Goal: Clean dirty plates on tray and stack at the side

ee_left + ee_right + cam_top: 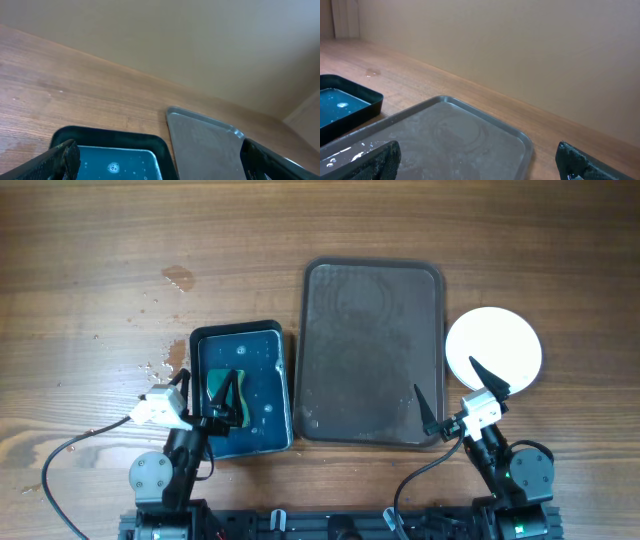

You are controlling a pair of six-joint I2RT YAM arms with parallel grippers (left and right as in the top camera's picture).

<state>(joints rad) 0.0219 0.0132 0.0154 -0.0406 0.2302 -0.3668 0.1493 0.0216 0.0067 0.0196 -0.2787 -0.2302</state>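
- We're looking at the brown tray point(372, 350) sitting mid-desk, and it's carrying nothing but a hazy film and some faint ring marks.
- The plates point(493, 345) are resting on the desk point(90, 240) just right of the tray. They're showing plain white on top. From overhead we're only getting one round outline, so we can't tell how many are piled there.
- The right hand point(444, 375) is hovering at the tray's near right corner with its fingers spread wide and gripping nothing. One finger is reaching over the tray's corner, and the other is overlapping the plates' near left edge in the overhead view.
- The left hand point(226, 392) is hanging over the smaller blue tray point(240, 332), which is lying just left of the brown one. The wrist camera is showing its fingers point(60, 160) splayed far apart, also holding nothing.
- A green sponge point(216, 380) is sitting in the blue tray under that hand, with water pooling around it.
- A few droplets point(178, 277) are glistening on the desk off to the far left.
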